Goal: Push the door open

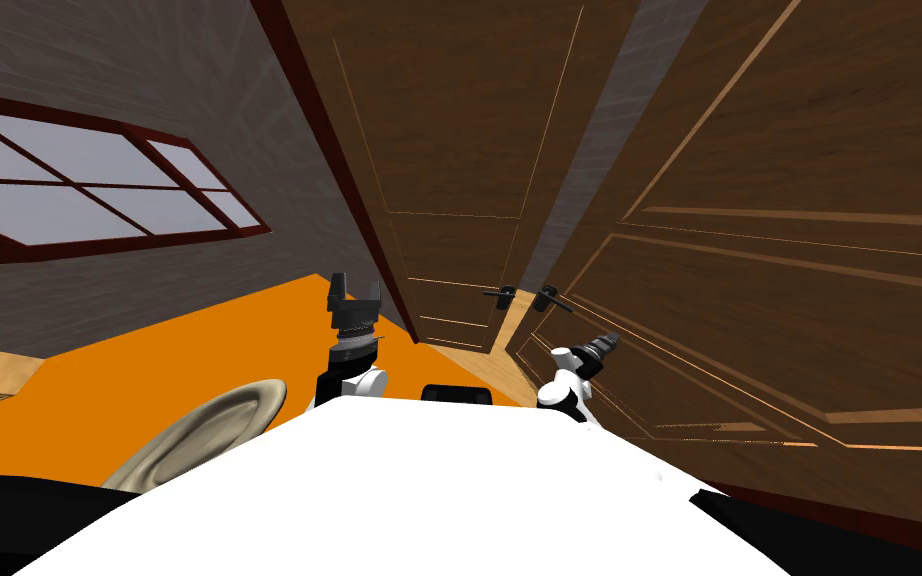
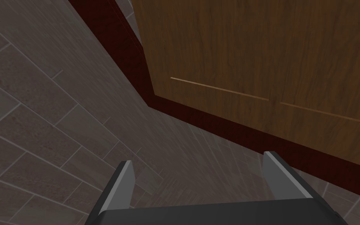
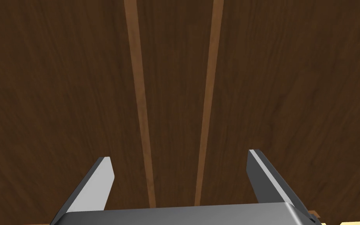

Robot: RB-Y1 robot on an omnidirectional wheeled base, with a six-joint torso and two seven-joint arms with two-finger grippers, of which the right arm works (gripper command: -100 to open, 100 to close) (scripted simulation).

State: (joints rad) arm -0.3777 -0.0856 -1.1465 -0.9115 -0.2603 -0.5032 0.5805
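Two brown wooden door leaves stand ahead in the head view, the left leaf [image 1: 449, 150] and the right leaf [image 1: 799, 250], each with a dark handle [image 1: 501, 293] [image 1: 549, 295]. A narrow gap [image 1: 599, 150] between them shows grey wall. My right gripper [image 1: 609, 343] points at the lower part of the right leaf. Its wrist view shows the gripper [image 3: 181, 172] open, close to the grooved brown panel [image 3: 175, 78]. My left gripper [image 1: 353, 290] is raised beside the dark red door frame [image 1: 349, 200]. It is open [image 2: 200, 175], facing the frame [image 2: 230, 125] and grey tiled wall [image 2: 38, 97].
A window [image 1: 99, 190] with a dark red frame sits in the grey wall on the left. Orange floor [image 1: 199, 340] lies below it, with a beige oval object [image 1: 209, 430] near my left side. Light wooden floor [image 1: 469, 360] shows at the foot of the doors.
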